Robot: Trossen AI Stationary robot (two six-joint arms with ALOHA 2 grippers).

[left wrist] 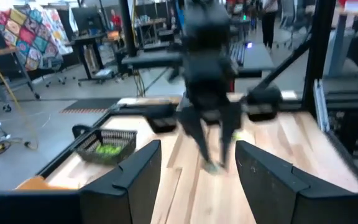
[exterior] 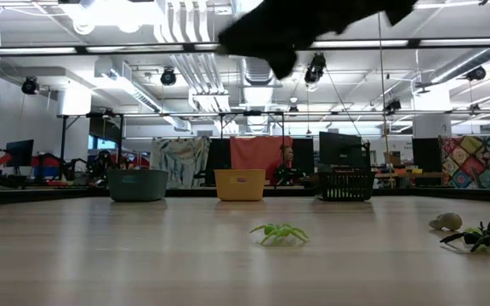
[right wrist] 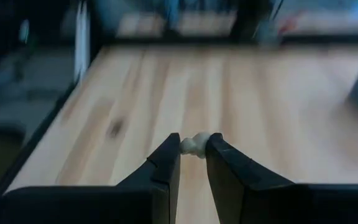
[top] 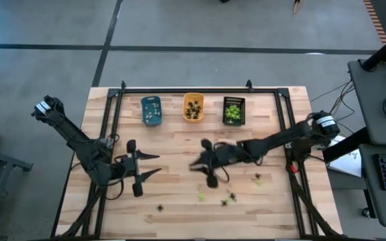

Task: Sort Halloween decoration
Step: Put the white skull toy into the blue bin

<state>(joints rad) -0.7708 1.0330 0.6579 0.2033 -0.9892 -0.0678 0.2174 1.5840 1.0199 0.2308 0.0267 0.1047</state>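
Observation:
My right gripper [top: 194, 165] hangs above the middle of the table, shut on a tiny pale whitish decoration [right wrist: 194, 144]. My left gripper [top: 150, 165] stands open at the left, pointing level toward the right arm, with nothing between its fingers [left wrist: 135, 180]. Loose figures lie on the near part of the table: a yellow-green one [exterior: 279, 232], a black one [exterior: 483, 236], a pale one [exterior: 446, 222] and a few more [top: 160, 208]. Along the far edge stand a blue tray [top: 151, 110], an orange tray [top: 193, 107] and a black tray [top: 234, 110], each with small figures inside. My right gripper pinches the pale figure's small body [right wrist: 196, 145] between its two fingers, only at their free ends. The fingers come from the table's right side, slanting a little downward. The figure is lifted clear of the table.
A dark metal frame [top: 179, 90] runs along the table's far, left and right edges. Bare wood lies between the trays and the grippers. Beyond the table is a room with desks, screens and a person [exterior: 287, 161] far behind.

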